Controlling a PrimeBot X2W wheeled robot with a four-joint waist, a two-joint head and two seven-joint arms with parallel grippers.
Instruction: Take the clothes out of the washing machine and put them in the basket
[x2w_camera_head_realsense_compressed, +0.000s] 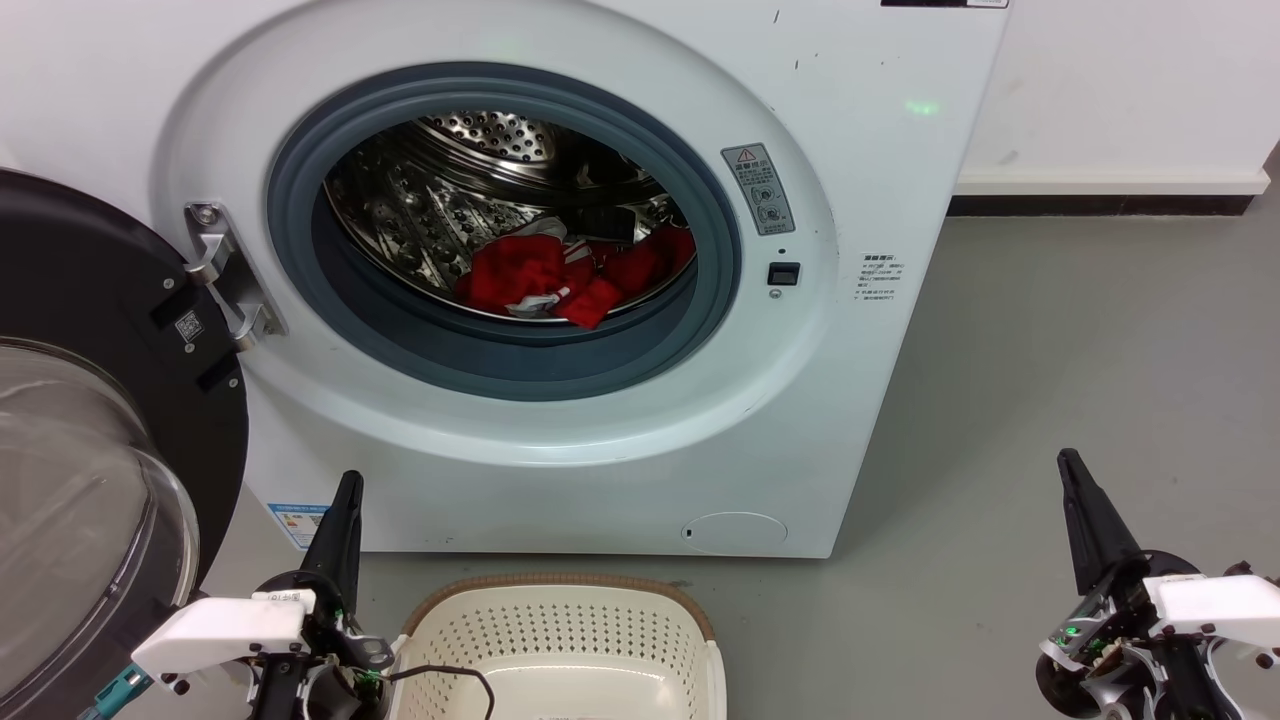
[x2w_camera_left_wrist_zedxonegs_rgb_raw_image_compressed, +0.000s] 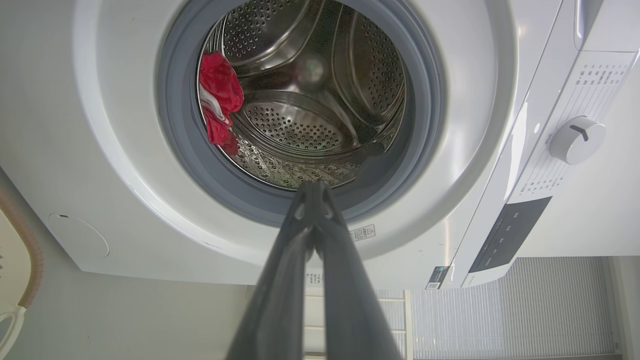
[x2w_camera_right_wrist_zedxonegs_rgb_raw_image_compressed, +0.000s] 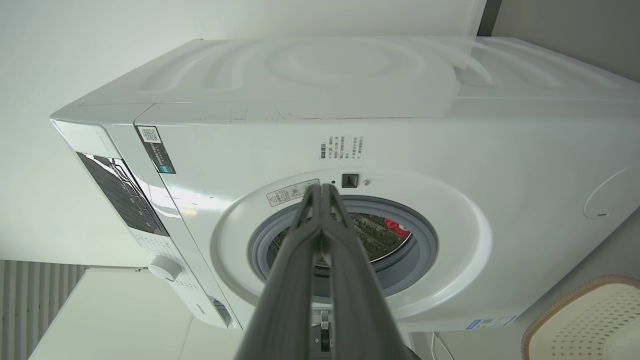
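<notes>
Nearest the robot, the left gripper (x2w_camera_head_realsense_compressed: 347, 492) and the right gripper (x2w_camera_head_realsense_compressed: 1072, 470) point up at either side, each with its two long dark fingers pressed together and nothing between them. The wrist views show the same meeting tips, left (x2w_camera_left_wrist_zedxonegs_rgb_raw_image_compressed: 312, 189) and right (x2w_camera_right_wrist_zedxonegs_rgb_raw_image_compressed: 322, 190).

Between the grippers, closer to the left one, the small cream-white perforated plastic basket with a brown woven-look rim (x2w_camera_head_realsense_compressed: 560, 581) stands on the grey floor (x2w_camera_head_realsense_compressed: 1050, 350), its pale bottom and holed walls in plain sight. A thin black cable (x2w_camera_head_realsense_compressed: 455, 672) crosses its near left corner.

Just behind the basket is the large white front-loading washing machine (x2w_camera_head_realsense_compressed: 880, 150), its round black-framed glass door (x2w_camera_head_realsense_compressed: 90, 420) swung open to the left. Inside the grey rubber ring (x2w_camera_head_realsense_compressed: 500, 372), the bright red clothes with white trim (x2w_camera_head_realsense_compressed: 560, 275) lie heaped at the bottom of the shiny perforated steel drum (x2w_camera_head_realsense_compressed: 450, 200).
</notes>
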